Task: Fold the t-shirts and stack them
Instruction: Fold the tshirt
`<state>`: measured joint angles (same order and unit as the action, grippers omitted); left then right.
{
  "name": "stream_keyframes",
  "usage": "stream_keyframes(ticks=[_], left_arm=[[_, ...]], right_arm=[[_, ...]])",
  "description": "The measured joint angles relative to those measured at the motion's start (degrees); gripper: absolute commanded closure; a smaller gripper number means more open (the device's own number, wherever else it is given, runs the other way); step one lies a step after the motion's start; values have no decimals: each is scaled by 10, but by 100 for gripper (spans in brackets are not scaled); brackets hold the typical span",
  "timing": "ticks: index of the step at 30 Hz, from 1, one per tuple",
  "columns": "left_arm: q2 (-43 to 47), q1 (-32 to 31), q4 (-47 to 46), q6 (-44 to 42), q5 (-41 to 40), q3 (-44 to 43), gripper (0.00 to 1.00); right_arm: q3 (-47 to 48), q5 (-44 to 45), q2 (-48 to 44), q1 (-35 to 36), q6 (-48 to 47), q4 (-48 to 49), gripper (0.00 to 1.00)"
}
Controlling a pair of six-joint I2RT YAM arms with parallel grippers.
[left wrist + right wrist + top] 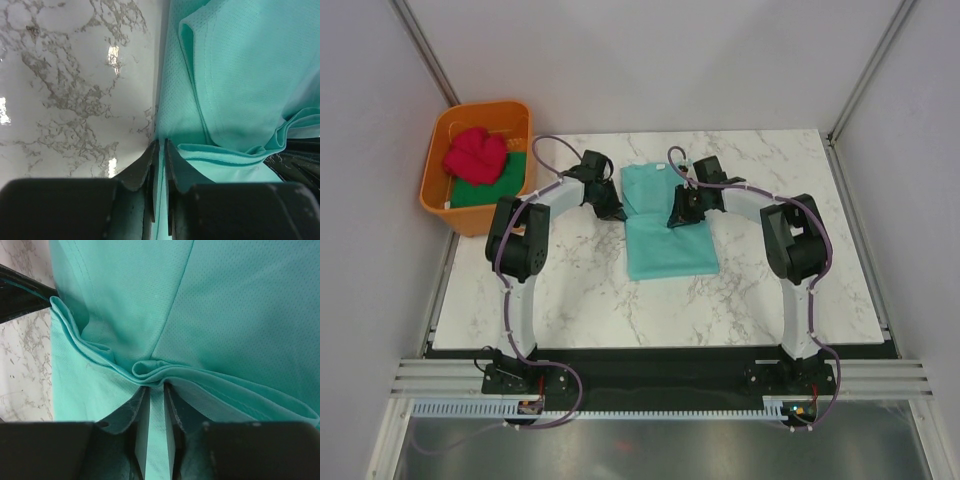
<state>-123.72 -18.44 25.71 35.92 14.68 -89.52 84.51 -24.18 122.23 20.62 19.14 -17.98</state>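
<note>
On the marble table [570,300], mid-fold with the teal t-shirt [665,245] in the middle, left gripper [159,150] and right gripper [154,387] each starting to open on its cloth, next likely needing both moved clear of it.

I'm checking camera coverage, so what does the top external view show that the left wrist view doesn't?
Only the top external view: the orange tub holding the red t-shirt and the dark green t-shirt. Only the left wrist view: up close, the left gripper opening at the edge of the teal t-shirt. Both: the teal t-shirt lying on the marble table.
</note>
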Motion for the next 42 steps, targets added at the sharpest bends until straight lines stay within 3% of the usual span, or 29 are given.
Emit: stream_keyframes(ticks=[4,6,14,21,26,35,41,42], left_arm=[[13,0,17,-4,-19,0,63],[36,0,27,-8,-27,9,59],[210,-12,36,-11,-21,129,55],[247,-81,30,-10,-1,253,51],[272,-91,14,2,25,329,50],[281,-91,-47,36,50,360,50],[263,-92,-67,48,50,361,60],[259,-93,-68,49,50,362,67]], right_arm=[[2,2,-5,0,4,-7,64],[2,10,-18,0,7,-20,61],[-27,104,-152,-5,54,-97,55],[-155,216,-256,-15,169,-151,55],[-220,258,-271,-16,215,-168,55],[-282,291,-310,-16,280,-159,53],[-304,295,-314,-16,304,-130,54],[-309,295,-314,-16,307,-123,54]])
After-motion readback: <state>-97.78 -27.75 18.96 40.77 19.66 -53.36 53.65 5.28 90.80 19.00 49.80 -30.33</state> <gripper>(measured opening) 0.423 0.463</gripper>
